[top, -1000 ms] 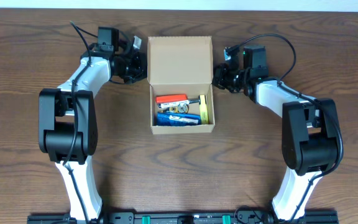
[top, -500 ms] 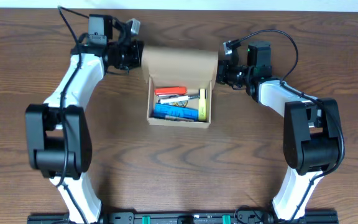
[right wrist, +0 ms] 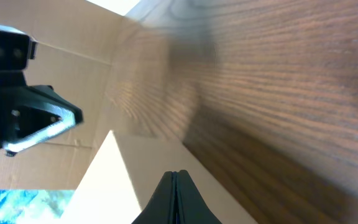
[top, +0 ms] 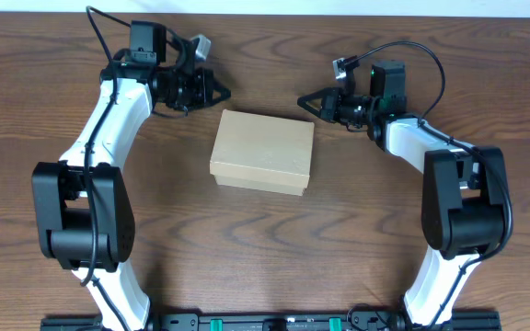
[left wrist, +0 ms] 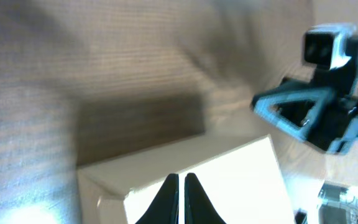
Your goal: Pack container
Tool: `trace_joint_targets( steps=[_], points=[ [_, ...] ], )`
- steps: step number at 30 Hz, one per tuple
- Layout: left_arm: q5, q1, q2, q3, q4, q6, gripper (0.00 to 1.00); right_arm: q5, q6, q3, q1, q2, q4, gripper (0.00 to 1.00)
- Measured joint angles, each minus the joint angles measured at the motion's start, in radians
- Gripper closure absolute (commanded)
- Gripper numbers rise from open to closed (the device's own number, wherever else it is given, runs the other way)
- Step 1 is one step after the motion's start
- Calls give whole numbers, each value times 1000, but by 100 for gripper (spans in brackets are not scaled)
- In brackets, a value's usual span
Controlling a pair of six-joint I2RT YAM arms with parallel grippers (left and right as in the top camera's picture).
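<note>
Dark wood-grain tabletop [top: 265, 241] bears a plain tan rectangular cardboard box [top: 263, 153], lid flat. At eleven o'clock sits the left gripper [top: 217, 92], at one the right gripper [top: 304, 99]; both jaws closed, empty

1. Container [top: 262, 152] sits on the tabletop [top: 265, 248].
2. Left hand [top: 217, 92]: just behind container's rear-left corner, not touching.
3. Right hand [top: 307, 99]: just behind container's rear-right corner, not touching.
4. Both arms flank the container, left and right.
</note>
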Motion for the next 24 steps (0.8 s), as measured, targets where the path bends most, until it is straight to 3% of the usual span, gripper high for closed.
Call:
trace_joint_targets(
  steps=[4, 12, 17, 24],
  points=[
    [-28, -1, -39, 0, -136, 100, 94, 0, -56, -4, 0, -93, -155, 98],
    [-108, -40, -246, 0, -409, 327, 94, 131, -285, 1, 43, -420, -682, 98],
    [-114, -72, -287, -62, -383, 390, 94, 245, -385, 0, 132, -470, -809, 98],
    [-125, -92, -272, -269, -243, 386, 94, 355, -416, -68, 205, -468, -772, 99]
  ],
)
